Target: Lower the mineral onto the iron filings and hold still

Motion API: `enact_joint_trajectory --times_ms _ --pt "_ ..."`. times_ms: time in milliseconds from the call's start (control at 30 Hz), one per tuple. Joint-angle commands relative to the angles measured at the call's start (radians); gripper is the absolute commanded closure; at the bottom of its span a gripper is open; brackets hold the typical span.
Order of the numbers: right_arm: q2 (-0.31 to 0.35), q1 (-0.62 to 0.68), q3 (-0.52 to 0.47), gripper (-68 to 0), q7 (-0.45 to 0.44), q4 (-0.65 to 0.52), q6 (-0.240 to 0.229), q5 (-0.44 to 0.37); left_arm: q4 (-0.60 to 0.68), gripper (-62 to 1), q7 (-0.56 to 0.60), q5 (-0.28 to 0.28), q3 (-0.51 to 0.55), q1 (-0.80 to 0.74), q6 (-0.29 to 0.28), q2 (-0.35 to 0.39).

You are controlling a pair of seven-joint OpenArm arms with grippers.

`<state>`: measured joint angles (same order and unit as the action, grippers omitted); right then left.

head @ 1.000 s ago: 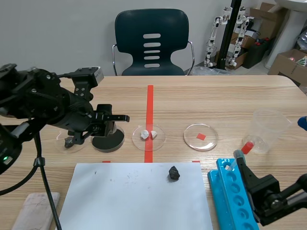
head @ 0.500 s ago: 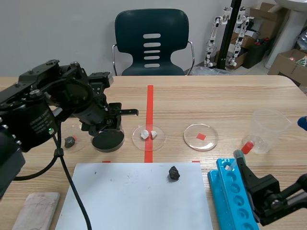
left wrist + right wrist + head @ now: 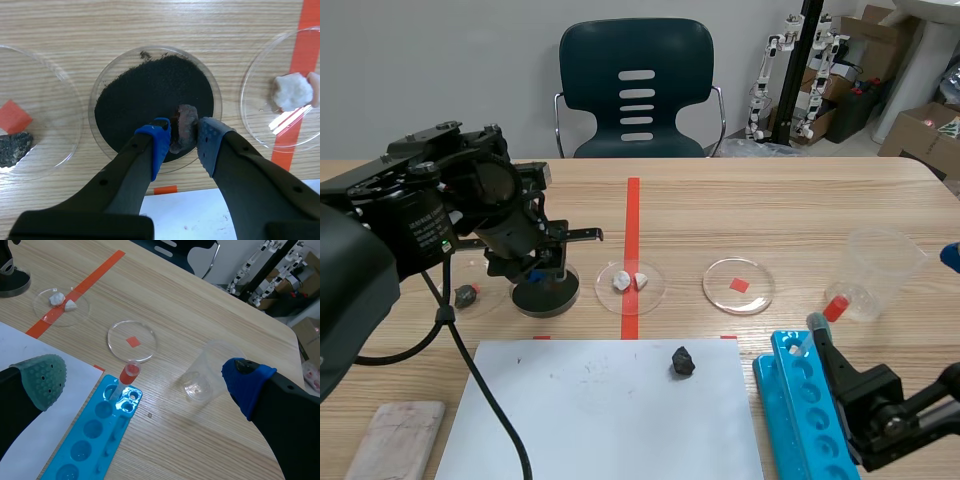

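The mineral (image 3: 184,127), a small brownish-grey lump, is clenched between the two blue pads of the left end effector (image 3: 181,137) and hangs over the near part of the iron filings (image 3: 150,95). Its lower end looks to be at the surface of the black powder, but the wrist view does not settle whether they actually touch.

A second ago the left arm was higher, with its bulk over the leftmost dish (image 3: 55,90). Since then it has come down and shifted slightly across, and the end effector now points down into the filings dish (image 3: 97,87). I judge the lowering to be nearly or fully done, so what remains is mainly to keep the arm motionless.

The filings fill most of their clear round dish as a flat black bed. The leftmost dish holds a dark speckled stone (image 3: 12,147) and a red square tag (image 3: 14,116). The dish on the tape line (image 3: 255,75) carries two white lumps (image 3: 291,91). A fourth dish (image 3: 738,285) holds only a red square. Further along the worktop (image 3: 770,215) stands a clear plastic cup (image 3: 875,272), and the blue rack (image 3: 805,400) holds one tube with a red cap (image 3: 127,377). The right end effector (image 3: 145,379) is released, pads wide apart, well above the worktop by the rack. A black lump (image 3: 682,361) rests on the white sheet (image 3: 605,420).
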<state>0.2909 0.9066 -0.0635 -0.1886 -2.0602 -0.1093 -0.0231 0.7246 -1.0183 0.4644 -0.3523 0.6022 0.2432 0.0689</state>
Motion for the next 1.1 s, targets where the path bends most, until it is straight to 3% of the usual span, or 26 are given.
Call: enact_joint_trajectory --times_ms 0,533,1067 --pt "0.000 -0.009 -0.003 -67.9 -0.011 -0.018 0.006 -0.007 0.010 -11.9 0.003 0.002 -0.001 0.026 0.003 -0.006" --pt "0.000 -0.009 -0.003 -67.9 -0.011 -0.018 0.006 -0.007 -0.091 -11.9 0.039 0.002 -0.001 0.050 0.017 -0.027" --pt "0.000 -0.009 -0.003 -67.9 -0.011 -0.018 0.006 -0.007 -0.097 -11.9 0.050 0.002 -0.001 0.049 0.018 -0.030"
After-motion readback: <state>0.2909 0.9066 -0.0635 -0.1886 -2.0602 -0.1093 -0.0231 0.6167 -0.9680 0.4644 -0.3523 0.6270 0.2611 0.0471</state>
